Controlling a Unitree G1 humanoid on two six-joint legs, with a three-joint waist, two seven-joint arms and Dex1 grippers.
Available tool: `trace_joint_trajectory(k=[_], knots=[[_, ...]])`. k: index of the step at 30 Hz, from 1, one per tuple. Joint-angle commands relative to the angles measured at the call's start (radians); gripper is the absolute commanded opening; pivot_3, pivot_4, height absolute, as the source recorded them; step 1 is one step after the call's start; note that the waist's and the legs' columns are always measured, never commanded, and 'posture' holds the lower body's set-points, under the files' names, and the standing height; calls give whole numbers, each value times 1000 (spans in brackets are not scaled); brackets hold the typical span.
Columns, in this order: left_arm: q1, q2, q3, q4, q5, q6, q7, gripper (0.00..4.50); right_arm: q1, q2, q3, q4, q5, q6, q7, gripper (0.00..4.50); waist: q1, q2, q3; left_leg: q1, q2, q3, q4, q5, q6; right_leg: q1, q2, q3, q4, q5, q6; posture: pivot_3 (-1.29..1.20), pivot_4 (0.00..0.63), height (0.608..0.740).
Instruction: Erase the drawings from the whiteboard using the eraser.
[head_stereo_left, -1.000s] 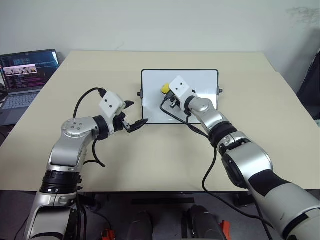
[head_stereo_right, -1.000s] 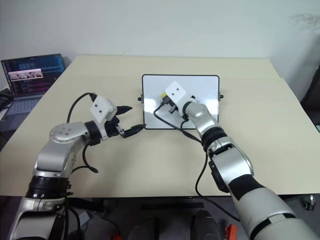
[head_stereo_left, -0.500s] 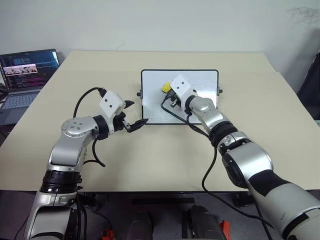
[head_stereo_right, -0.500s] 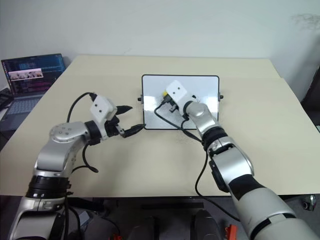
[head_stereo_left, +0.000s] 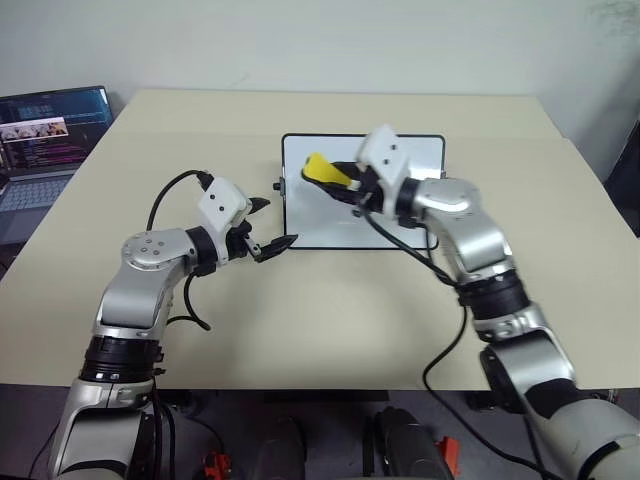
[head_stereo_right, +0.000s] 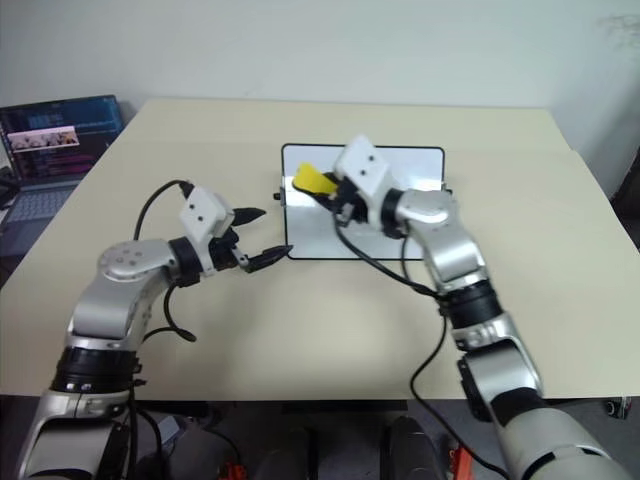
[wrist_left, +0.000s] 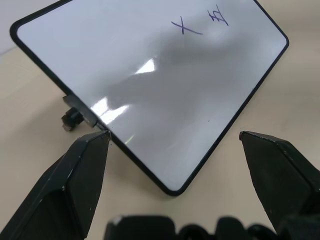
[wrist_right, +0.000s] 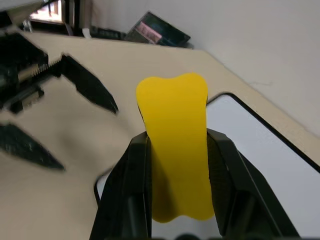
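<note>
whiteboard (head_stereo_left: 400, 215), item one: glossy white, thin black frame, lying flat on the table (head_stereo_left: 300, 330) ahead of me, long axis running left to right.

left gripper (head_stereo_left: 272, 226): my fingers spread wide and empty, hovering just beside the board's near left corner; the frame's small black knob (wrist_left: 71, 118) sits close to one fingertip.

drawings: an x (wrist_left: 186, 27) and a squiggle (wrist_left: 218, 15) show in the left wrist view, near the middle of the board, well apart from my left fingers.

eraser (head_stereo_left: 326, 171): bright yellow oblong, clamped between the fingers of my right gripper (wrist_right: 175, 150), raised above the board's left part, long axis pointing leftward and away from the wrist.

judgement: the right hand is the nearer one and carries the tool; the remaining marks lie below and to the right of the eraser, so it must come down onto them.

laptop (head_stereo_left: 40, 135): far left, apart from the work.
</note>
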Motion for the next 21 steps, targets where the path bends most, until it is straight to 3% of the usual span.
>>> trace_joint_trajectory(k=[1,10,21], knots=[[-56,23,12,-4,-7,-18,-21,4500,45,-116,-42,-31,-12,-6,24,1123,4,0,0,0,0,0,0,0,0,0,0,0,0,0,0,0,150,740],[-99,54,8,48,6,-49,-63,4500,97,-353,-117,-3,-1,-40,76,1123,-10,0,1,0,0,2,0,0,0,0,0,2,0,0,0,0,150,740],[-117,58,-8,50,17,-53,-84,4500,46,-392,-94,38,-30,-39,96,1123,-8,0,1,0,0,2,1,0,0,0,0,2,0,0,0,0,150,740]])
